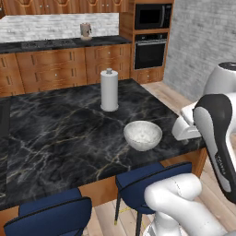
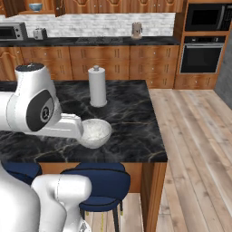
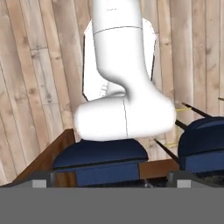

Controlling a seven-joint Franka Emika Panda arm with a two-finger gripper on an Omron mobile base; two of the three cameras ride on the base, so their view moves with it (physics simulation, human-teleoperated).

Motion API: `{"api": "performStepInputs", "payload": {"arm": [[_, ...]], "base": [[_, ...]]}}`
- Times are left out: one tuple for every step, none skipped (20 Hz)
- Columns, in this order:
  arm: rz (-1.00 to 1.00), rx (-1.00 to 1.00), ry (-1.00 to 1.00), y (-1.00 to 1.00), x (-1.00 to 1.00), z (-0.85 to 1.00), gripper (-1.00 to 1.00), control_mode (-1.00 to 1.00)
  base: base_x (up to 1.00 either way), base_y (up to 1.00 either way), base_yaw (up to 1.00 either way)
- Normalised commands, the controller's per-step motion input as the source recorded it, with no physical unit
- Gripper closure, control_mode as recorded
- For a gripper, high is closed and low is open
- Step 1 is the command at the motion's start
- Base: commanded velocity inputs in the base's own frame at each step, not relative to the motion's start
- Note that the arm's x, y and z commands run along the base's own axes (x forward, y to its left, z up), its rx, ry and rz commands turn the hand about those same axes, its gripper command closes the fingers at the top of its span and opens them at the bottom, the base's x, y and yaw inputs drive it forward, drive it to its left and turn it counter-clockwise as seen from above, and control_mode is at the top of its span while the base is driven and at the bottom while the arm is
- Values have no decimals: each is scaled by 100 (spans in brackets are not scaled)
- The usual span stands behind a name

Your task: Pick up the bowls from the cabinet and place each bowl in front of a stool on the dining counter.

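The mottled grey-white bowl point(image 1: 143, 135) point(image 2: 94, 132) stands upright on the dining counter point(image 1: 64, 133) point(image 2: 131, 122) near its front edge, above a navy stool point(image 1: 152, 177) point(image 2: 102, 181). My hand point(image 2: 72, 127) point(image 1: 185, 125) hangs just beside that bowl at the counter's edge. In the hand view my gripper point(image 3: 111, 183) is open, with nothing between its fingertips point(image 3: 43, 181), and it looks down on two stool seats point(image 3: 100, 154) and the plank floor. The blue-patterned bowl point(image 2: 35, 7) sits far off in the open wall cabinet point(image 2: 17, 6).
A white paper-towel roll point(image 1: 109, 90) point(image 2: 97, 86) stands upright mid-counter behind the bowl. A second stool point(image 1: 50, 215) is tucked in further left. Across the room are the back counter point(image 2: 90, 41), a toaster point(image 2: 40, 33) and an oven wall point(image 2: 201, 54). Open wooden floor lies to the right.
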Motion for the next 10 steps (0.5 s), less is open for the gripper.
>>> {"api": "performStepInputs", "payload": {"arm": [[4,0,0,58,-31,25,-100,-100],[4,0,0,47,-28,6,-100,-100],[2,0,0,13,-19,0,-100,-100],[0,0,0,0,-12,-3,-100,-100],[0,0,0,0,-9,-11,-100,-100],[0,-3,0,-2,-4,-24,-100,-100],[0,-7,6,-4,-2,-19,-100,-100],[0,0,0,0,0,0,-100,-100],[0,0,0,0,0,0,-100,-100],[0,0,0,0,0,0,-100,-100]], "base": [[0,0,0],[0,0,0],[0,0,0],[0,0,0],[0,0,0],[0,0,0],[0,0,0],[0,0,0],[0,0,0],[0,0,0]]}}
